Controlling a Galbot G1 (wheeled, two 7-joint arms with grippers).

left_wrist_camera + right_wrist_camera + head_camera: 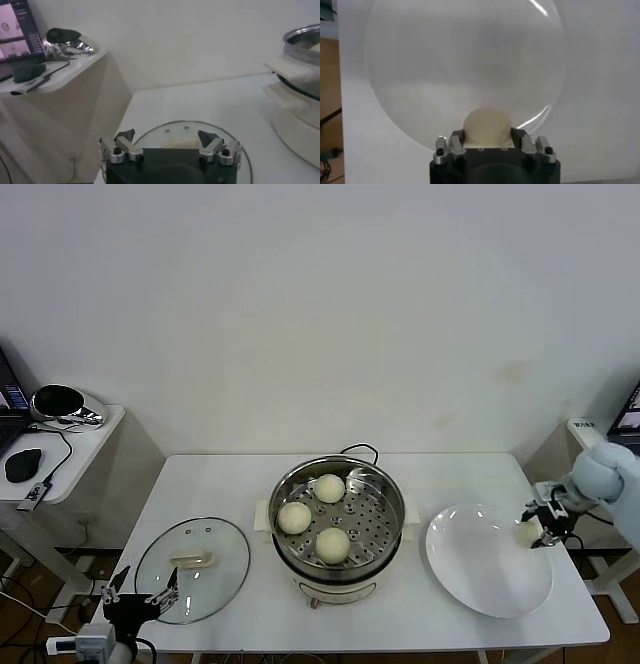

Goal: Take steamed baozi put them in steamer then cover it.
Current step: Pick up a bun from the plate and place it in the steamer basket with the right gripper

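The steamer (375,484) stands mid-table with three cream-white baozi on its perforated tray: one at the back (329,488), one to the left (294,517) and one at the front (333,544). Another baozi (526,533) (487,126) lies at the right edge of the white plate (480,569), and my right gripper (538,530) (488,135) is shut on it, a finger on each side. The glass cover (192,569) (165,132) lies flat at the table's left front. My left gripper (139,592) (166,136) hangs open just before the cover's near rim, holding nothing.
A side table (85,434) with a mouse and a shiny device stands to the left, beyond the table's edge. The steamer's black cord (362,449) trails behind the pot. The right table edge lies close beside the plate.
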